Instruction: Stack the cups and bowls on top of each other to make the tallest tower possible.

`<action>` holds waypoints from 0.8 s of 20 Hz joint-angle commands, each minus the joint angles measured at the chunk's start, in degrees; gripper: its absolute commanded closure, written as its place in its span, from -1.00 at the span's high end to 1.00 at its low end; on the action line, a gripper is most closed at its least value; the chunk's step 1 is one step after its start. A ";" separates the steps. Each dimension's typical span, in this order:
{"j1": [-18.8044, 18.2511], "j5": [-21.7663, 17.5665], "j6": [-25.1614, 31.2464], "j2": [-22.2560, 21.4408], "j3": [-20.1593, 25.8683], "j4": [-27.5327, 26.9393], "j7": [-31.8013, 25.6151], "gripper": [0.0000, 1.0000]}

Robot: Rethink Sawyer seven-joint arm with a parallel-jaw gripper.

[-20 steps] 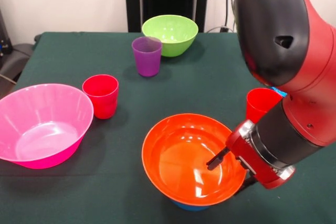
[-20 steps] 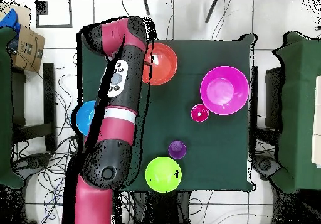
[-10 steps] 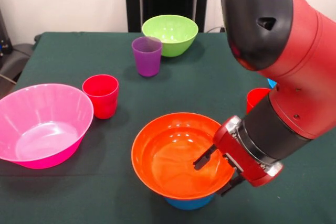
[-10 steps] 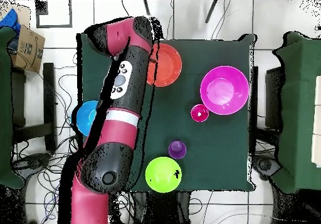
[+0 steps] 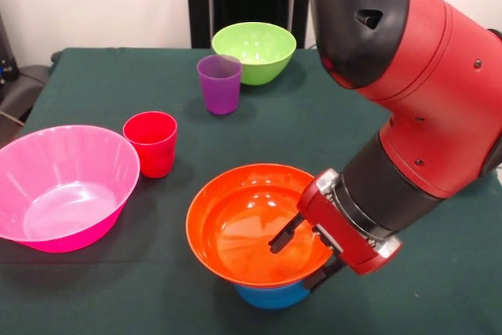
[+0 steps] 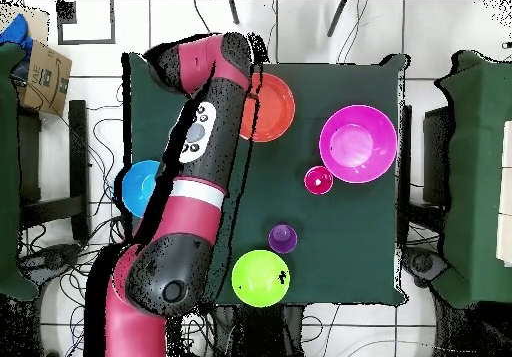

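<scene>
My gripper (image 5: 293, 266) is open around the near-right rim of the orange bowl (image 5: 235, 225), one finger inside and one outside. The orange bowl sits tilted on a small blue bowl (image 5: 271, 296) near the table's front edge. A red cup (image 5: 150, 143) stands upright beside the large pink bowl (image 5: 63, 186) at the left. The purple cup (image 5: 219, 84) stands in front of the lime green bowl (image 5: 253, 51) at the back. Overhead, the arm covers the gripper and part of the orange bowl (image 6: 270, 108).
The thick red arm (image 5: 408, 76) fills the right side of the front view and hides what is behind it. Overhead, another blue bowl (image 6: 140, 185) shows beside the arm. The pink bowl (image 6: 358, 143), red cup (image 6: 318, 180), purple cup (image 6: 282, 238) and green bowl (image 6: 260, 278) stand apart.
The gripper has moved left in the front view, and the orange bowl with the blue bowl under it has moved along. The arm now covers the right of the table.
</scene>
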 commanded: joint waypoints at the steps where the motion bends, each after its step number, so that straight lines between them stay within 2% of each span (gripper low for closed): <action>1: 0.60 -5.73 -1.31 -0.49 8.41 5.87 -17.19 1.00; 9: 0.29 -5.75 1.47 0.59 8.35 2.78 -15.04 1.00; 16: 0.49 -5.94 1.94 1.02 7.91 2.52 -15.05 1.00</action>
